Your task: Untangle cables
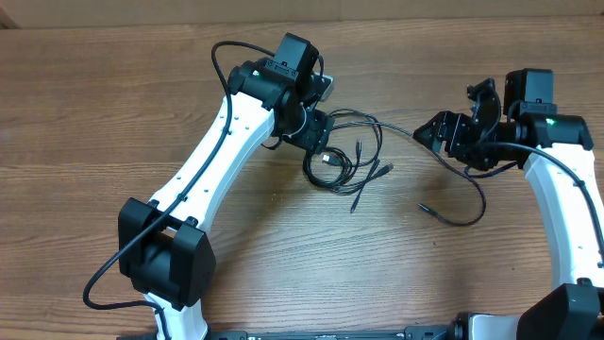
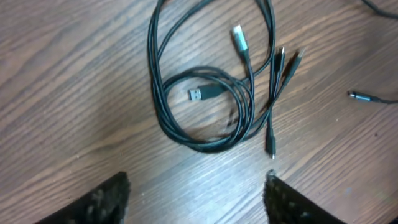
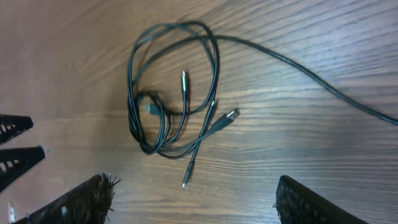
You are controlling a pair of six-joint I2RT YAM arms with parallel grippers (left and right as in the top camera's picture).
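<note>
Thin black flexible cables (image 2: pixel 202 93), looped over one another and ending in small silver-tipped plugs, lie on the brown wood-grain table (image 1: pixel 94 142) just ahead of your left claw (image 2: pixel 196 183). Its black fingers are spread wide with nothing between them, likely poised over the coil so you can pick a strand. Your right claw (image 3: pixel 193 183) is also spread wide and empty, farther back from the knot. One long strand runs out beside it and is probably the easiest to draw free.
</note>
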